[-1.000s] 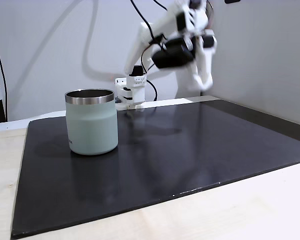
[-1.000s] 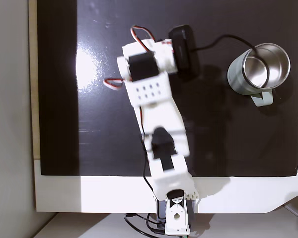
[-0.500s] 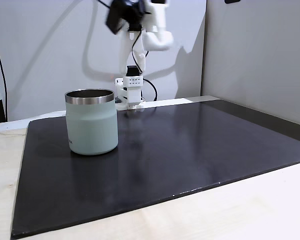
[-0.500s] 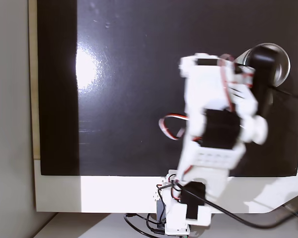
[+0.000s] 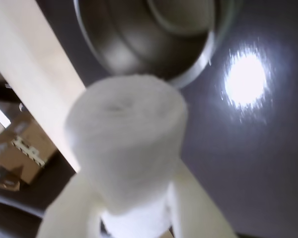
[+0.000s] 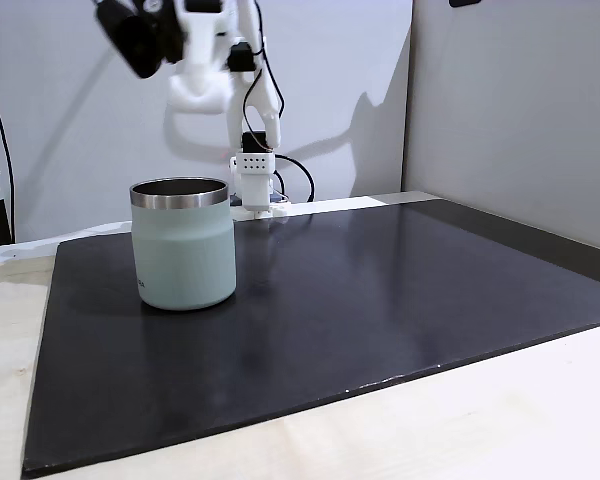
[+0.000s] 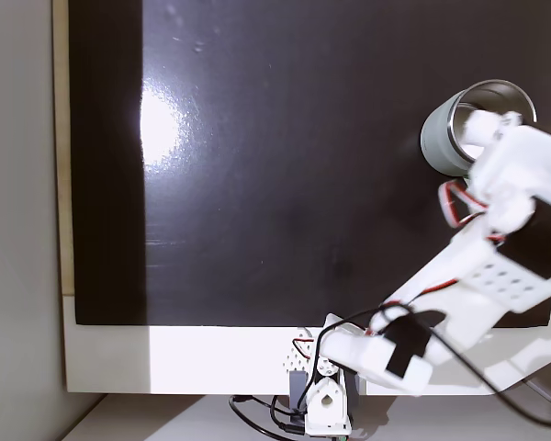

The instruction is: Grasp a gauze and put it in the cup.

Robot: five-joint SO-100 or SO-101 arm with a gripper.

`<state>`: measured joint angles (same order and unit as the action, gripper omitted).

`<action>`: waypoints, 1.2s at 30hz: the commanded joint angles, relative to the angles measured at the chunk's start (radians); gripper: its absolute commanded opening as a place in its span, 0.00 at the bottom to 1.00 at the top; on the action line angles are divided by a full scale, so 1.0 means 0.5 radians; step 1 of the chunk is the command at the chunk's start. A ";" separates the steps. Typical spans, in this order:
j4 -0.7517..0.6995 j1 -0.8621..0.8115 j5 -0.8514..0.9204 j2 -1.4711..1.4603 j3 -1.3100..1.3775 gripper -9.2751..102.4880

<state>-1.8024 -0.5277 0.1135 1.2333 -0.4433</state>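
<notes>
Gauze (image 5: 126,148) in the tool's (image 5: 134,218) grip above the lettered cup

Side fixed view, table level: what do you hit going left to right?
Bare wood tabletop → cup on the black mat → white arm base at the back edge → grey wall panel on the right.
</notes>
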 commanded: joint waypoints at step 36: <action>-0.003 -0.101 0.267 -0.623 0.580 0.39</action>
<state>-1.8040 -0.5706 0.2408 0.8958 -0.1933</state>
